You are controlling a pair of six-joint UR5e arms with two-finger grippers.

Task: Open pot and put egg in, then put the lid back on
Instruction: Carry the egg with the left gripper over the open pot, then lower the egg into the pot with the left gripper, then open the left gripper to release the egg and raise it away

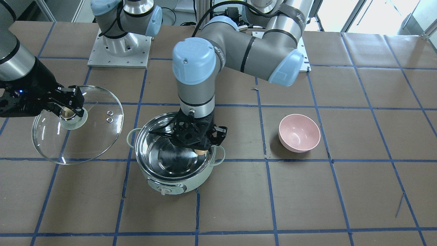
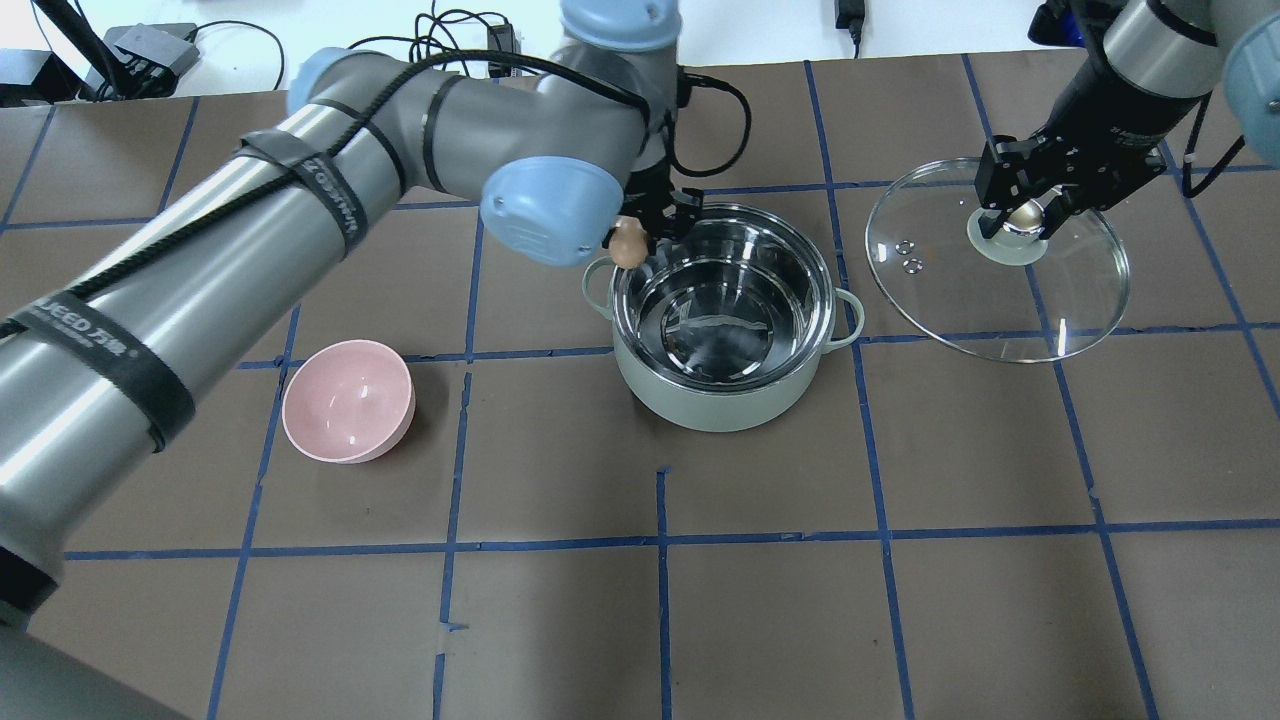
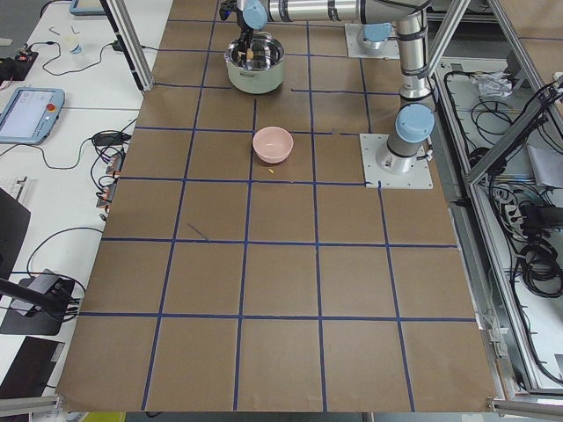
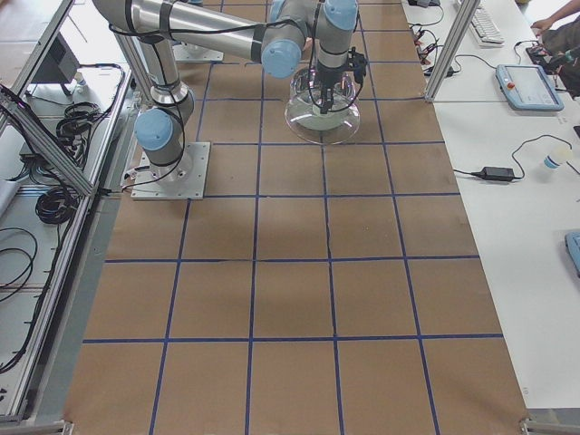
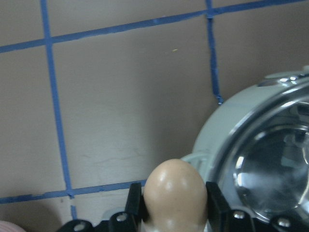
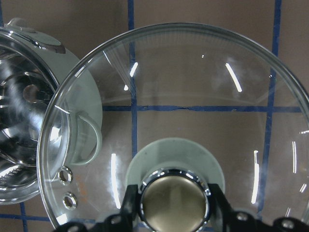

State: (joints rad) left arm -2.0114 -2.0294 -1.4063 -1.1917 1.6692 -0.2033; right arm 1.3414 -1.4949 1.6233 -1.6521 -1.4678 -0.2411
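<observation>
The mint-green pot [image 2: 720, 405] stands uncovered in the middle of the table, its steel inside empty; it also shows in the front view [image 1: 205, 177]. My left gripper [image 2: 630, 238] is shut on the brown egg [image 2: 628, 245] and holds it over the pot's rim beside a side handle; the left wrist view shows the egg [image 5: 175, 191] between the fingers. My right gripper [image 2: 1022, 215] is shut on the beige knob [image 6: 174, 200] of the glass lid [image 2: 1000, 300] and holds the lid beside the pot, off to the robot's right.
A pink bowl [image 2: 348, 400] stands on the robot's left of the pot, about one grid square away. The brown table surface [image 2: 800, 600] carries blue tape lines. The left arm's elbow hangs over the table behind the pot.
</observation>
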